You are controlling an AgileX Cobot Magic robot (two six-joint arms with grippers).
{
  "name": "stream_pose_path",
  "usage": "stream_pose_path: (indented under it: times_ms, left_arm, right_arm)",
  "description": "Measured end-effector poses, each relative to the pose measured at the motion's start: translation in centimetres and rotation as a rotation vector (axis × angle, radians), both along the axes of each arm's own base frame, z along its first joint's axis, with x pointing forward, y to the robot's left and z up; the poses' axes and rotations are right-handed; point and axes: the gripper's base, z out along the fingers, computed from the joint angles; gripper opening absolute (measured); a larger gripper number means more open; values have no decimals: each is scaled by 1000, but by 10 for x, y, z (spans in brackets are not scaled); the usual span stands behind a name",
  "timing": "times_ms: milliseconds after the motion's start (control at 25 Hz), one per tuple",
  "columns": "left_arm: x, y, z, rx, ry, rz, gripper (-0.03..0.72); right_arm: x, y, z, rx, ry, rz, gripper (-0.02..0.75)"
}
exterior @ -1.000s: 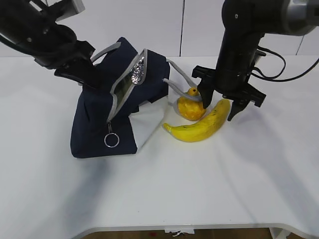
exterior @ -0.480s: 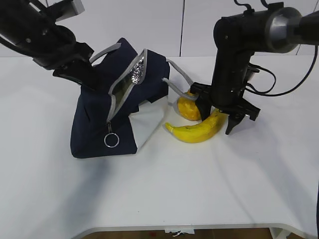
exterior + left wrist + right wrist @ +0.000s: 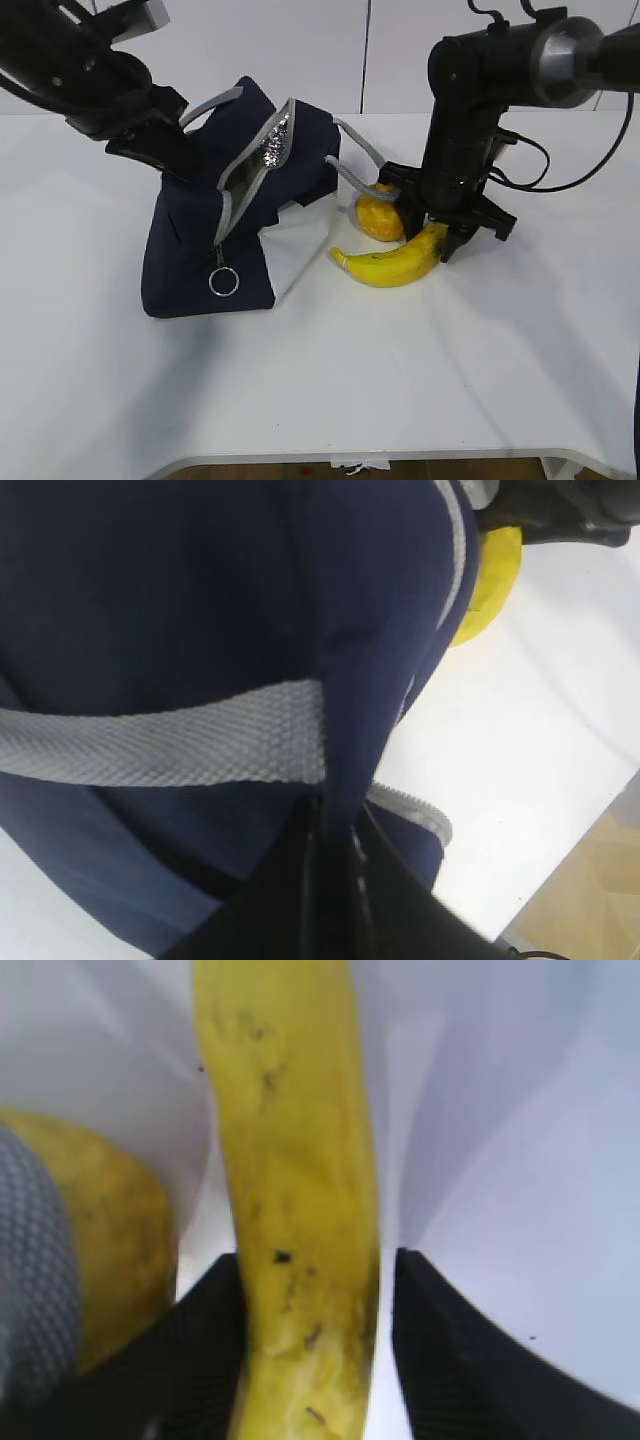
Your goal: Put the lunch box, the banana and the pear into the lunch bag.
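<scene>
The navy lunch bag (image 3: 200,260) lies tilted on the white table, its zipped mouth gaping and showing silver lining. My left gripper (image 3: 165,155) is at its upper back; in the left wrist view the gripper (image 3: 335,880) is shut on a fold of the bag's navy fabric (image 3: 150,600). The banana (image 3: 390,265) lies right of the bag, with the pear (image 3: 375,218) just behind it. My right gripper (image 3: 430,240) straddles the banana's right end. In the right wrist view the banana (image 3: 290,1160) sits between its fingers; a thin gap shows at the right finger. The lunch box is out of view.
A grey bag handle (image 3: 355,165) hangs over the pear and shows at the left of the right wrist view (image 3: 35,1260). The zipper's ring pull (image 3: 223,281) dangles at the bag's front. The table's front edge (image 3: 400,462) is near.
My right gripper came down over the banana's right end and its fingers have narrowed around it. The left gripper and the bag have not moved.
</scene>
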Motion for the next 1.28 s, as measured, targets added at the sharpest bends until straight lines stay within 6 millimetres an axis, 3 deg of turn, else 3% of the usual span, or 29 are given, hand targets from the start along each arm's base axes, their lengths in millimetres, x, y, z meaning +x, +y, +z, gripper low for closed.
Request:
stream_pose_path:
  times_ms: [120, 320, 880, 1120, 1280]
  left_arm:
    - [0, 0, 0, 0, 0, 0, -6]
    - [0, 0, 0, 0, 0, 0, -6]
    - [0, 0, 0, 0, 2, -1, -7]
    - [-1, 0, 0, 1, 7, -4, -7]
    - [-2, 0, 0, 2, 19, -12, -7]
  right_arm:
    - [0, 0, 0, -1, 2, 0, 293]
    - [-4, -3, 0, -38, 45, 29, 285]
    - [3, -13, 20, -215, 52, 592, 283]
    - [-1, -16, 49, -252, 3, 735, 283]
    - [-10, -17, 83, -253, -67, 775, 283]
